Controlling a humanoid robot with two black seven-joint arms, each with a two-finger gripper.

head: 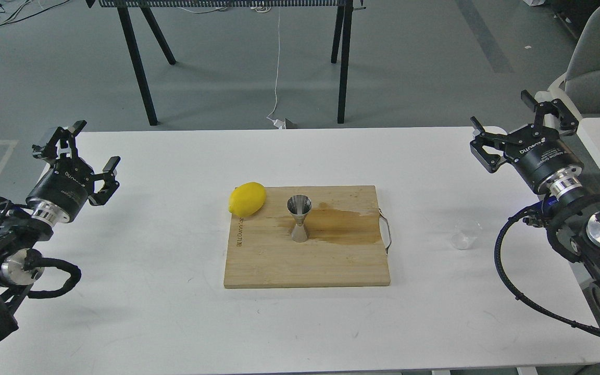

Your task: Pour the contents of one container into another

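The steel jigger (pixel 299 218) stands upright near the middle of the wooden cutting board (pixel 305 260), beside a wet brown stain. A clear glass cup (pixel 465 234) sits upright on the white table to the right of the board, faint against the tabletop. My right gripper (pixel 521 125) is open and empty, raised near the table's far right corner, well behind the cup. Over the table's left edge my left gripper (pixel 80 148) is open too, holding nothing, far from the board.
A yellow lemon (pixel 247 199) rests at the board's back left corner. The board has a metal handle (pixel 386 232) on its right side. A grey chair (pixel 591 67) and a second white table stand to the right; black table legs stand behind.
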